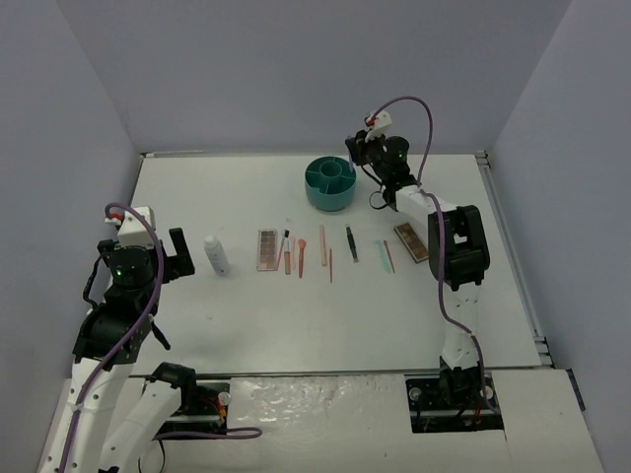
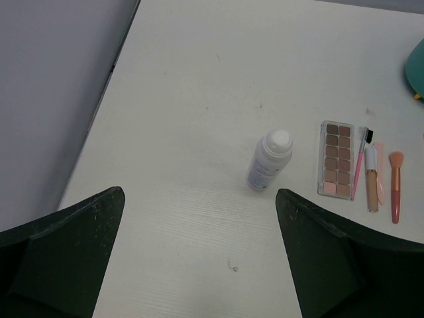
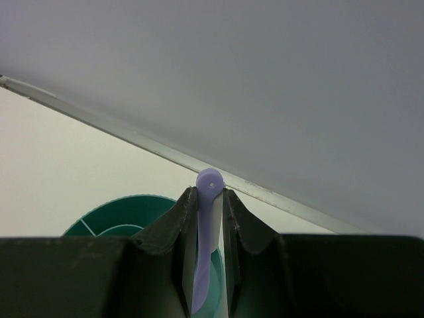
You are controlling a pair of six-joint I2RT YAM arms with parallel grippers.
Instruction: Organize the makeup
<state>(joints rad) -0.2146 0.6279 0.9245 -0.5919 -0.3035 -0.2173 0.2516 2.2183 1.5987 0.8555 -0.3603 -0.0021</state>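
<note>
The white matte table (image 1: 246, 325) carried everything, with grey walls closing it in on three sides.

The left gripper (image 2: 199, 252) hung over the table's left side with its dark jaws spread as wide as they go and nothing between them. The right gripper (image 3: 209, 193) was pinched nearly shut on a smooth purple stick (image 3: 202, 278), over the round teal cup (image 1: 330, 182) at the table's far side. Only the stick's rounded, pierced head showed above the fingers; its lower end showed below, between them. The cup looked like plastic, with curved inner dividers.

The white bottle (image 2: 270, 161), a plain cylinder with a rounded cap, sat just ahead of the left gripper. Its label bore faint grey print too small to read, and the bottle stood upright.

Beside it lay a flat eyeshadow palette (image 2: 336, 158), with two columns of brown and pink pans. A second palette (image 1: 412, 242) lay partly under the right arm.

Between them, in a loose row:
- a thin pink brush (image 2: 360, 165)
- a small tube (image 2: 373, 182)
- an orange brush (image 2: 395, 185)
- a pink stick (image 1: 322, 244)
- dark tweezers (image 1: 351, 243)
- a green stick (image 1: 380, 255)

No brand name was legible anywhere.
</note>
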